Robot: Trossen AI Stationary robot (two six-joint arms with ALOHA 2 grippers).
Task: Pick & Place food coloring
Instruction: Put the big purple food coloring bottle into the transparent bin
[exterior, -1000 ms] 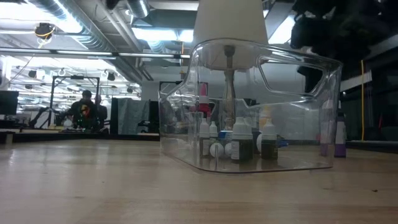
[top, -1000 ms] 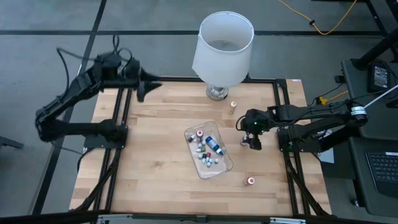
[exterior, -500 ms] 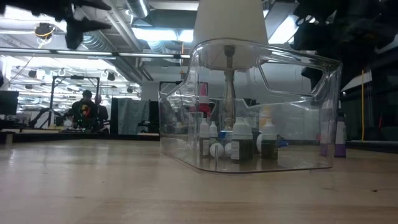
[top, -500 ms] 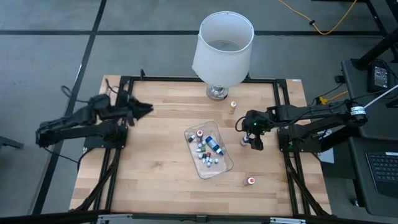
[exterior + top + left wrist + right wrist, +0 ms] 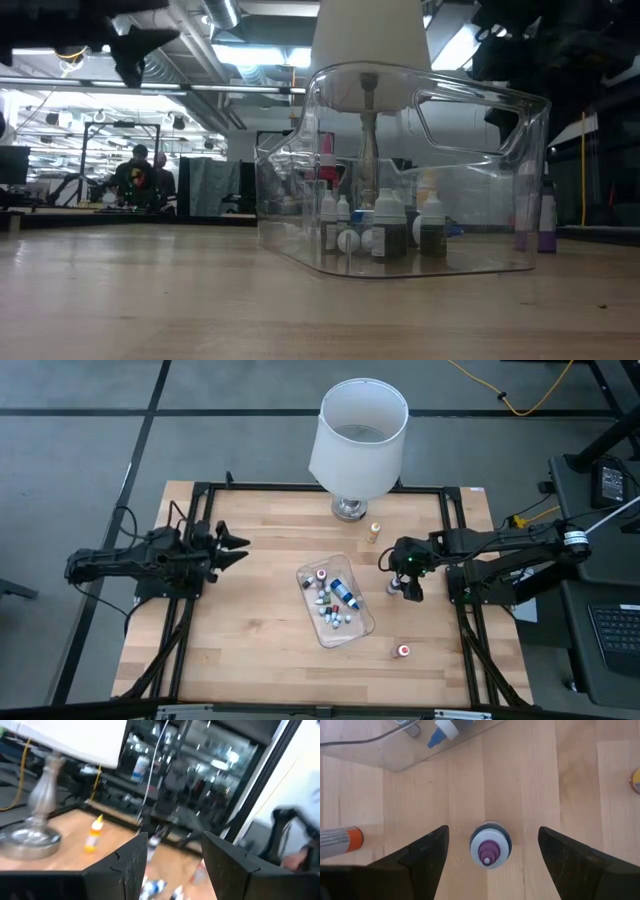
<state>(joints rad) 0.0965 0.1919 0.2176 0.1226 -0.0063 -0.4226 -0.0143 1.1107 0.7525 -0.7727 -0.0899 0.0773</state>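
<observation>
Tiny purple-capped food coloring bottle upright on wooden table, just right of clear rectangular plastic tray. Right end effector directly above it, fingers spread wide, bottle between them, untouched. Judgement: light, stiff, smooth, tips easily; take by body below cap, squarely. Tray holds many small bottles. Orange-capped bottle near tray's far corner, beside white lamp; red-capped one near tray's front corner. Tray wall closest obstacle. Left end effector well left of tray, part open, moving.

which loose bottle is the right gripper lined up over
The purple-tipped bottle, upright between the open right gripper fingers; the orange-capped one and red-capped one stand apart.
</observation>
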